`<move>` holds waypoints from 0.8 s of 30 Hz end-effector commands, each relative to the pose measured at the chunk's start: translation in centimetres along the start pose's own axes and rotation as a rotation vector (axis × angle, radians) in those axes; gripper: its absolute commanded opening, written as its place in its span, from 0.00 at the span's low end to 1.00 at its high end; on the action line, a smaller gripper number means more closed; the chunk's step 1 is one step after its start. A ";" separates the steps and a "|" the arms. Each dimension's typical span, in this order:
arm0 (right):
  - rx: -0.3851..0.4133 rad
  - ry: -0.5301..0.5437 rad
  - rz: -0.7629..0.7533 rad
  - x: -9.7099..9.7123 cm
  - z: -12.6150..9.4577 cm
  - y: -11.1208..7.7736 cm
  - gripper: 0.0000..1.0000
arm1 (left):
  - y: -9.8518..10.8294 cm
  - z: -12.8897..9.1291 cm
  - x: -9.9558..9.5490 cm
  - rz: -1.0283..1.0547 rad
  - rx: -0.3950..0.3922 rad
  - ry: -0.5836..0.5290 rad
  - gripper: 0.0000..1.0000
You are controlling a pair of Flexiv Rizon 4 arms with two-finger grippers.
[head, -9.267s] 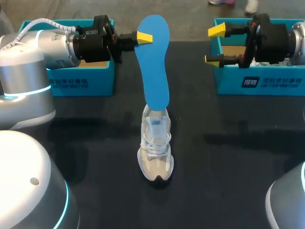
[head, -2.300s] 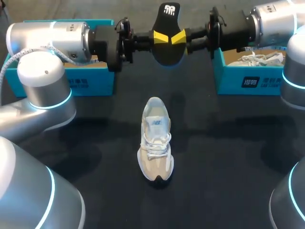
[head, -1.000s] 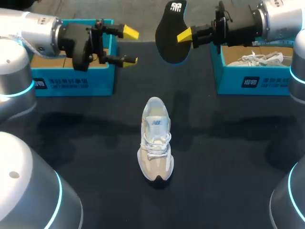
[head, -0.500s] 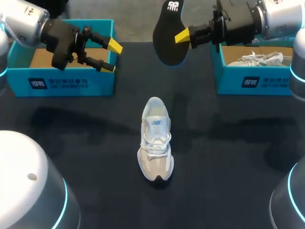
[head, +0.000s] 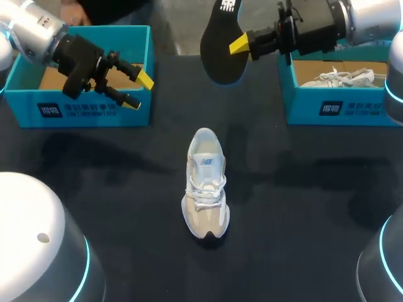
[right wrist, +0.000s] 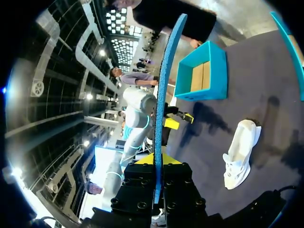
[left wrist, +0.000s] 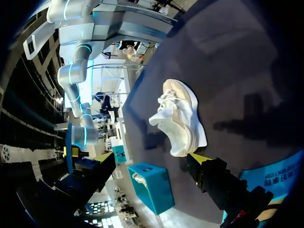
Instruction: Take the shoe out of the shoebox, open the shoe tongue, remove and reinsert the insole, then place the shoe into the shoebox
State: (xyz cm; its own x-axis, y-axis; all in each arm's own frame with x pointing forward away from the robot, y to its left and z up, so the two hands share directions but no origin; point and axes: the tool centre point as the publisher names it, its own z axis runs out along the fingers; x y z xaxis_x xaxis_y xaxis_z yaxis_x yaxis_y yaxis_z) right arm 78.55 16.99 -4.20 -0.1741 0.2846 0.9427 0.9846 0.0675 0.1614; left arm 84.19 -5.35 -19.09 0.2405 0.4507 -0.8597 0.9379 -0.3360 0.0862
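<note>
Mid-table: shoe point(head: 205, 184).
Right gripper point(head: 240, 44): clamped on insole point(head: 220, 60), over far edge.
Left gripper point(head: 139, 91): apart, beside left box point(head: 94, 109).

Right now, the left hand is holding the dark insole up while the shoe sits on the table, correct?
No: the right hand holds the insole, as the head view shows. The shoe does sit on the table.

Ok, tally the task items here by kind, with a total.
Pale beige-and-white lace-up sneakers: 2
Open teal cardboard shoeboxes: 2
Black-bottomed blue foam insole: 1
Total: 5
</note>
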 end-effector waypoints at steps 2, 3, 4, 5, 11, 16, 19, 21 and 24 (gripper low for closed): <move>-0.012 -0.005 0.002 -0.1 0.6 -0.1 0.00 | 1.0 0.3 1.9 -0.002 0.016 0.013 1.00; -0.014 -0.006 0.001 -0.1 0.7 0.0 0.00 | 1.1 0.3 2.3 -0.006 0.015 0.016 1.00; -0.016 -0.006 -0.001 -0.2 0.7 0.1 0.00 | 1.3 0.4 2.5 0.003 0.017 0.026 1.00; -0.017 -0.006 -0.001 -0.2 0.8 0.2 0.00 | 1.3 0.5 2.8 0.008 0.026 0.036 1.00; -0.024 -0.006 -0.001 -0.2 1.1 0.5 0.00 | 2.0 1.4 4.7 0.015 0.046 0.081 1.00; -0.023 -0.008 0.005 -0.4 1.2 0.6 0.00 | 2.4 1.7 4.9 0.003 0.029 0.075 1.00; -0.022 -0.007 0.007 -0.7 1.1 0.7 0.00 | 2.4 1.7 4.9 0.003 0.029 0.075 1.00; -0.020 -0.003 0.002 -0.9 1.0 0.9 0.00 | 2.4 1.7 4.9 0.003 0.029 0.075 1.00; -0.010 0.004 -0.019 -1.3 1.1 1.4 0.00 | 2.4 1.7 4.9 0.003 0.029 0.075 1.00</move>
State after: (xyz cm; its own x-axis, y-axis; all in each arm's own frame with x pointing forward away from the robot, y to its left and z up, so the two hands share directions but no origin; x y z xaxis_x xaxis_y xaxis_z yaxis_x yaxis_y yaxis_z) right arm 79.46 17.58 -5.16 -0.1877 0.2858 0.9397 0.9822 0.0520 0.1803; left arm 87.21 -5.36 -23.95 0.2602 0.5084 -0.8209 0.9305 -0.3591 0.0726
